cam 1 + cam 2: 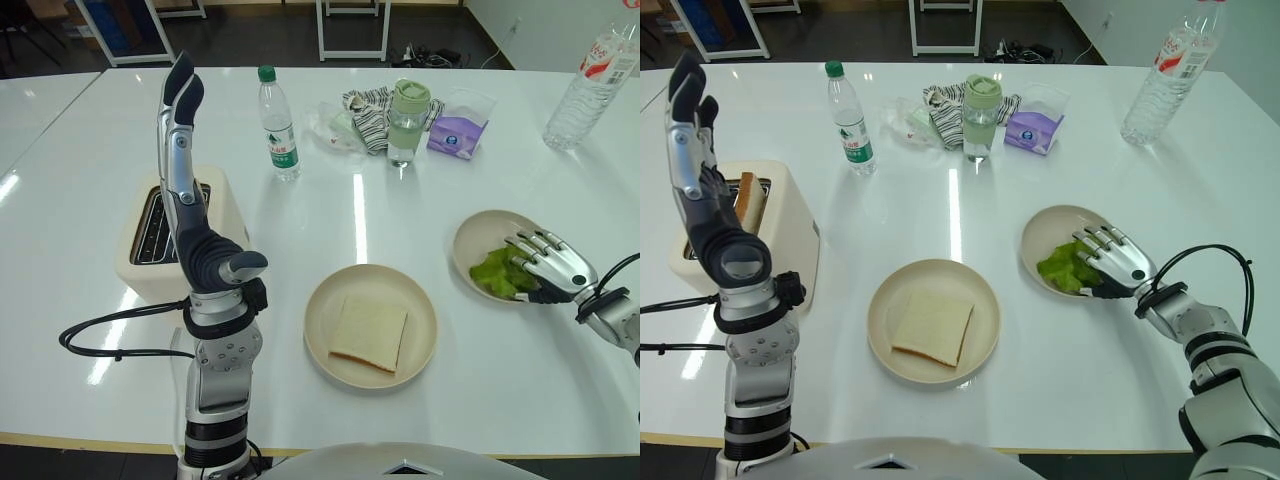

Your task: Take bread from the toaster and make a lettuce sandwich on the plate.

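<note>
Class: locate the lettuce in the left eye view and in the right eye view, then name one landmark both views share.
Left eye view: the lettuce lies in the small dish at the right, mid-height, by the right hand.
Right eye view: the lettuce sits right of centre, in the same small dish.
Shared landmark: the plate holding the bread slice, just left of the small dish.

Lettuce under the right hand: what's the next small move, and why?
Probably close the right hand on the lettuce and lift it: the hand lies open on the leaves in the dish, and the bread slice on the plate is bare.
</note>
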You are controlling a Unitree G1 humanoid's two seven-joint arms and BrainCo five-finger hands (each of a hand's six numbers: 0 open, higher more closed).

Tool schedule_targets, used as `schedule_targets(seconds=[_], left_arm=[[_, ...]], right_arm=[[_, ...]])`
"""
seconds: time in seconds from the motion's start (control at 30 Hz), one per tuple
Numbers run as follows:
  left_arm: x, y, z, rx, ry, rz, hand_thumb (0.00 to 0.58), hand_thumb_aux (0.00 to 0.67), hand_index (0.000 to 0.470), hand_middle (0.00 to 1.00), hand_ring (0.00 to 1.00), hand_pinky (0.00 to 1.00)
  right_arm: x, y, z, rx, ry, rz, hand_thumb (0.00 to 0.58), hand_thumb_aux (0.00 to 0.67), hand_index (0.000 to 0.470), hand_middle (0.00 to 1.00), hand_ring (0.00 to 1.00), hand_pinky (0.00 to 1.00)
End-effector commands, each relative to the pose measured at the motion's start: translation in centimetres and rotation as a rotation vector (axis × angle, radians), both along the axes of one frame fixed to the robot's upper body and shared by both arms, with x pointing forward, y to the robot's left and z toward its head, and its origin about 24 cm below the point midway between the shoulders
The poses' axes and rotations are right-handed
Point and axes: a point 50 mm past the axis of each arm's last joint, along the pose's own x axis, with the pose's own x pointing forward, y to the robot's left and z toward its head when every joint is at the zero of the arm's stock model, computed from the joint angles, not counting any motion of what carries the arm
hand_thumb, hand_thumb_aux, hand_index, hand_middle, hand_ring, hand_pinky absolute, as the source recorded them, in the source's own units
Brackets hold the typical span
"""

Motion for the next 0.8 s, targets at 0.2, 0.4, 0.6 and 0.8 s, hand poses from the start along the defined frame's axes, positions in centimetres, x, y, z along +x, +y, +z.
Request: schedule_targets(seconds=[0.2, 0.4, 0.6, 0.8], left_arm=[[0.1, 0.1, 0.2, -0.015, 0.002, -0.001, 0.0, 0.0, 0.0, 0.0, 0.0, 0.0], [0.2, 0.0, 0.1, -0.019, 0.004, -0.005, 0.0, 0.0, 0.0, 0.0, 0.0, 0.0], [0.3, -0.1, 0.1, -0.025, 0.005, -0.013, 0.0, 0.0, 0.0, 0.0, 0.0, 0.0], [0.4, -0.1, 0.3, -0.031, 0.0, -0.02, 0.0, 0.0, 0.0, 0.0, 0.0, 0.0]], right_arm=[[-0.5, 0.4, -0.9, 0.015, 0.042, 0.021, 0.58, 0.67, 0.47, 0.0, 0.0, 0.0], [-0.3, 0.4, -0.1, 0.027, -0.029, 0.039, 0.58, 0.67, 0.47, 0.0, 0.0, 0.0], [0.3, 0.4, 2.8, 0.069, -0.236, 0.058, 0.58, 0.67, 0.47, 0.0, 0.0, 0.0], [-0.1, 1.8, 5.2, 0.104, -0.38, 0.133, 0.58, 0.67, 0.47, 0.0, 0.0, 0.0]])
